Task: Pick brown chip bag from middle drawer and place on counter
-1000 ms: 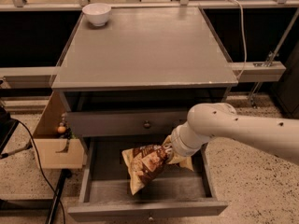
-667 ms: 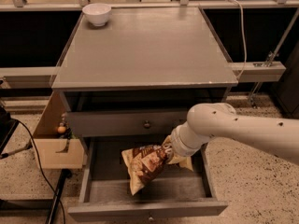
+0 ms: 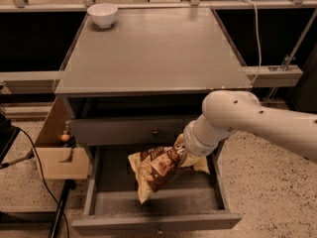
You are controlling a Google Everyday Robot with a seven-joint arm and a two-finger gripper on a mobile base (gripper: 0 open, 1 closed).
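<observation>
The place looked like a test lab or workshop, not a home. A lone grey cabinet (image 3: 124,130) stood on a speckled floor (image 3: 267,182), with bare metal rails (image 3: 29,79) running left and right behind it. A loose black cable (image 3: 38,162) lay at the near left, a white cable (image 3: 257,33) hung at the far right, and a plain plywood box (image 3: 54,160) sat beside the cabinet. The robot's gripper (image 3: 181,151) was over the open middle drawer (image 3: 158,222), at the brown chip bag (image 3: 153,167).

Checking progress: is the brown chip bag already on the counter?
No, the brown chip bag is at the gripper over the open middle drawer, while the counter shows a white bowl but no bag.
</observation>
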